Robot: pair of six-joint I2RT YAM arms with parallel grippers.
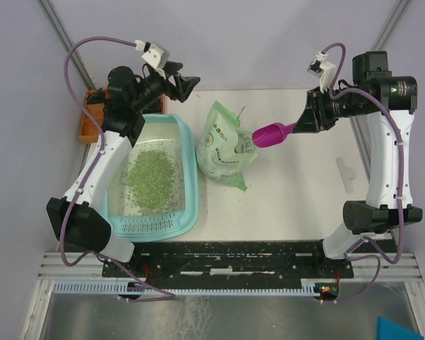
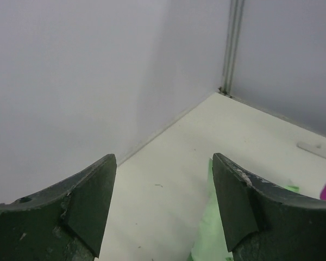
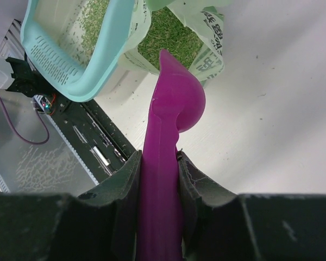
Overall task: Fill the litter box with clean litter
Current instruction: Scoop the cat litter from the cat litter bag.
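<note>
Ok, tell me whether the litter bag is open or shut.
Open: in the right wrist view the bag gapes at its mouth, green litter visible inside, the scoop poised at it.

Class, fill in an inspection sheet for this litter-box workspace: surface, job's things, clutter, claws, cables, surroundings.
Surface: white table, a few stray specks.
Job's things: teal litter box on the left, green litter spread over its floor; open bag beside it, more granules inside; magenta scoop, its tip at the bag's mouth.
Clutter: orange tray at the far left; white strip on the right.
Claws: left claw open and empty, near the box's far corner; right claw shut on the scoop's handle.
Cables: purple cable looped over each arm, clear of the box.
Surroundings: grey walls around the table.
</note>
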